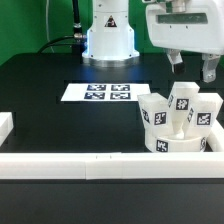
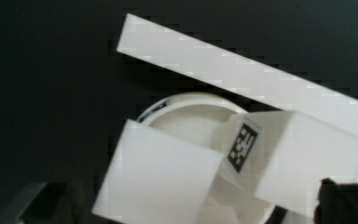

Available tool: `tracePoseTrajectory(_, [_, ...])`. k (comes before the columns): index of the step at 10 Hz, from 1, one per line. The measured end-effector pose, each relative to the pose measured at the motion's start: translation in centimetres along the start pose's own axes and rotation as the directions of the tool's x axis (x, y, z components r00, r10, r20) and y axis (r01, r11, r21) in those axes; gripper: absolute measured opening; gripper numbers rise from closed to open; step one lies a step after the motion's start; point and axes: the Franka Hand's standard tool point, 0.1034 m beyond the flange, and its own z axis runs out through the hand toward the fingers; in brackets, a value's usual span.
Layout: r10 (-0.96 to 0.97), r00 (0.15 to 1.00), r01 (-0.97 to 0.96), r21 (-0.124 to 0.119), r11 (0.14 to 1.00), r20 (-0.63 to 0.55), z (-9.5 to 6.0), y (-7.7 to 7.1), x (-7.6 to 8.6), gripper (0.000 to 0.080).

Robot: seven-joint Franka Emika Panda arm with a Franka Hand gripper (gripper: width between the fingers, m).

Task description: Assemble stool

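The stool stands at the exterior view's right: a round white seat point(image 1: 178, 141) with several short white block legs point(image 1: 183, 101) standing up from it, each bearing black-and-white tags. My gripper point(image 1: 191, 66) hangs above the stool, open and empty, clear of the legs. In the wrist view the gripper point(image 2: 194, 206) shows only its dark fingertips point(image 2: 44, 204) at the frame edge. Between them lie two legs point(image 2: 158, 172) and the round seat point(image 2: 190, 112). One leg shows a tag point(image 2: 250, 140).
The marker board point(image 1: 100, 92) lies flat mid-table. A long white rail point(image 1: 90, 163) runs along the front and another down the right side point(image 1: 216, 140); it also shows in the wrist view point(image 2: 229, 62). A white block point(image 1: 5, 126) sits at the left. The robot base point(image 1: 108, 40) stands behind.
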Motion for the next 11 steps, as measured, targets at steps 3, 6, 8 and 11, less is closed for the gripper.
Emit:
tracePoseTrajectory(3, [-0.448,0.894,0.448,-0.038,0.893,-0.008,-0.27,-0.52,-0.17,0.0649])
tracePoseTrajectory(6, [-0.623,0.783,0.622,-0.042,0.782,0.003,-0.20,-0.52,0.07,0.0649])
tracePoseTrajectory(8, [-0.762,0.647,0.762,-0.048,0.646,0.012,-0.17,-0.43,0.21,0.0649])
tracePoseTrajectory(11, [-0.965,0.260,0.964,-0.066,0.257,0.042,0.01,-0.31,0.23,0.0649])
